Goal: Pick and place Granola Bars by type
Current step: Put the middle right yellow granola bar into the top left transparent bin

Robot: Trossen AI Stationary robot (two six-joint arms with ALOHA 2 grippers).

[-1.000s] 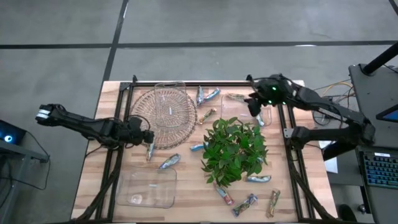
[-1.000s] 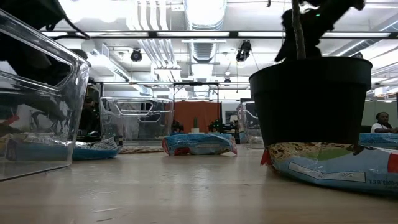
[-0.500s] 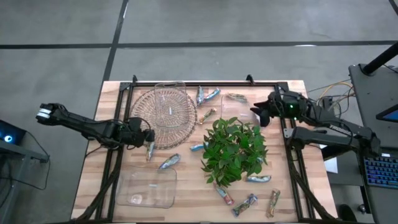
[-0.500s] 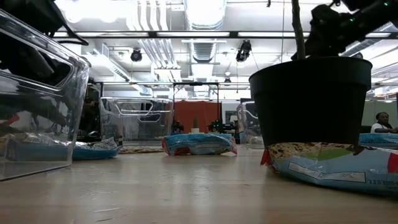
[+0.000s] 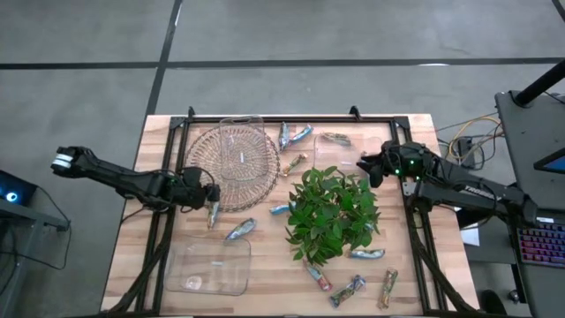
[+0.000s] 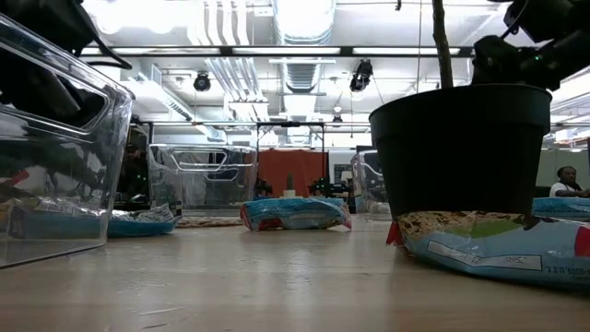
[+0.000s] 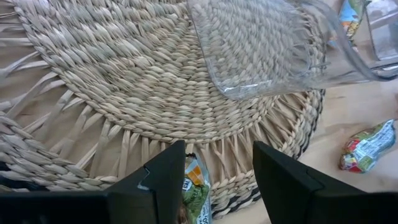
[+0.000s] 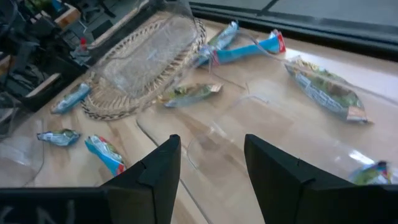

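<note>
Granola bars lie scattered on the wooden table: a blue pair (image 5: 294, 135) and one (image 5: 335, 138) at the far edge, others (image 5: 240, 230) (image 5: 366, 253) (image 5: 347, 290) around the leafy plant (image 5: 334, 212). My left gripper (image 5: 210, 196) (image 7: 217, 180) is open at the near rim of the woven tray (image 5: 234, 163). It stands over a green-wrapped bar (image 7: 194, 193) that lies against that rim, close by one finger; whether it touches, I cannot tell. My right gripper (image 5: 365, 164) (image 8: 214, 168) hangs open over a clear container (image 8: 261, 124) at the plant's far right.
One clear bin (image 5: 241, 132) lies on the woven tray, and another (image 5: 210, 267) sits near the front left. The black plant pot (image 6: 470, 148) stands mid-table. A black frame rail (image 5: 168, 203) runs along each side. A keyboard (image 5: 538, 243) lies beyond the right edge.
My right gripper has sunk and drawn back from the far side toward the table's right edge, rolling a little, its fingers still apart. No bar has moved.
</note>
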